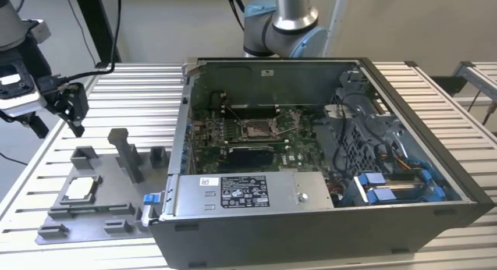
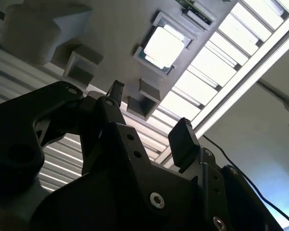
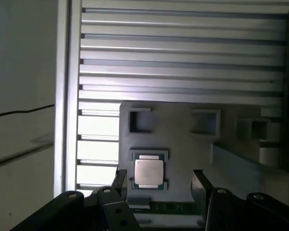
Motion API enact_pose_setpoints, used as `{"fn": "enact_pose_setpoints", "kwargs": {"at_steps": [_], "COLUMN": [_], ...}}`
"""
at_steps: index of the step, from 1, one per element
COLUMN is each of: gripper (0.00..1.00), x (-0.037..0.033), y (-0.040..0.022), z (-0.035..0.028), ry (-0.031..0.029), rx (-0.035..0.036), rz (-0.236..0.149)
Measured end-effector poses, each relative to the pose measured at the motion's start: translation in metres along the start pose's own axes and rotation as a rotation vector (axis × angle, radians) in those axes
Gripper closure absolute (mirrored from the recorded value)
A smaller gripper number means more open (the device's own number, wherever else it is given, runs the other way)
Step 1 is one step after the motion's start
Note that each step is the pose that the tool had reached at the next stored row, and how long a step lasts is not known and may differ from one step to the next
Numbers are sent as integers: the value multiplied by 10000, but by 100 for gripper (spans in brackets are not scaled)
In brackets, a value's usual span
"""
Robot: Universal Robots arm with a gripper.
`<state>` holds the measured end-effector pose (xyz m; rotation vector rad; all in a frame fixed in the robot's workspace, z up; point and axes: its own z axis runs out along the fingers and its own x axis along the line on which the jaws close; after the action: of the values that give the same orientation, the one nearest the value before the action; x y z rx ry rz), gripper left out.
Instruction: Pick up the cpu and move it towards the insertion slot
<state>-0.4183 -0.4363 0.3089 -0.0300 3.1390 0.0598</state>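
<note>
Right now my gripper (image 3: 159, 177) hangs wide open and empty above the chip (image 1: 80, 189), nested in its grey holder (image 1: 116, 215) so it cannot slide; the socket (image 1: 256, 127) lies well apart, inside the computer case (image 1: 311, 235).

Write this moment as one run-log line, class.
gripper: jaws open, holding nothing, clear of cpu | cpu: seated in grey fixture | insertion slot: empty, inside computer case
</note>
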Motion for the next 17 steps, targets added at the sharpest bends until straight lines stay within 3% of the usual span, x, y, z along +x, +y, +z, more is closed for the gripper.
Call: {"fn": "enact_pose_setpoints", "kwargs": {"at_steps": [3,17], "gripper": [0,0], "x": [27,30], "y": [-8,-42], "z": [56,310], "ry": [-6,-7], "rx": [-2,-1], "rz": [-1,-5]}}
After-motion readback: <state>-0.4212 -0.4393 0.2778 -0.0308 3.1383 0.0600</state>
